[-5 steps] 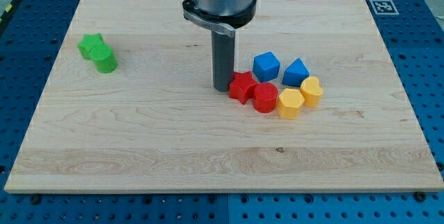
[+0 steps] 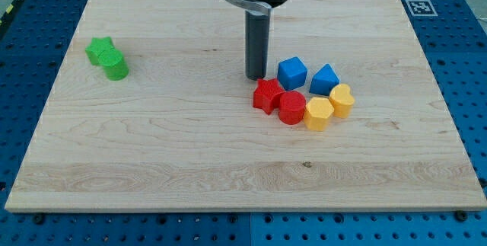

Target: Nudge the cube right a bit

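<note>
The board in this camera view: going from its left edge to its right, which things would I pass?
Green star and green cylinder close together → my tip → red star → red cylinder → yellow hexagon → yellow heart. The two blue blocks overlap these.

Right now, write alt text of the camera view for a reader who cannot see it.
My tip rests on a wooden board just left of the blue cube, above the red star. Around them cluster a red cylinder, a second blue block and two yellow blocks; two green blocks sit far left.
</note>
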### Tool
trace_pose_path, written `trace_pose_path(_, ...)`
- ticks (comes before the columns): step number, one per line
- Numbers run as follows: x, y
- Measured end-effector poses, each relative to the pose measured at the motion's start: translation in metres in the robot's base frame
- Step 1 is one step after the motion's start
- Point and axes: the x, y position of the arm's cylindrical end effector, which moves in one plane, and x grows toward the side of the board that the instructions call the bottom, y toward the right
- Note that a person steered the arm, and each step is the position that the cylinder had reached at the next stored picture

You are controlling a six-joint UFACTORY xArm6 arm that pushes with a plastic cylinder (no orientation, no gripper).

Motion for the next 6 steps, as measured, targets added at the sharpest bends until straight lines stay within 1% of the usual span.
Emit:
trace_pose_path(2, 0.004, 0.004)
trace_pose_path(3, 0.013, 0.004)
trace_pose_path(6, 0.013, 0.008)
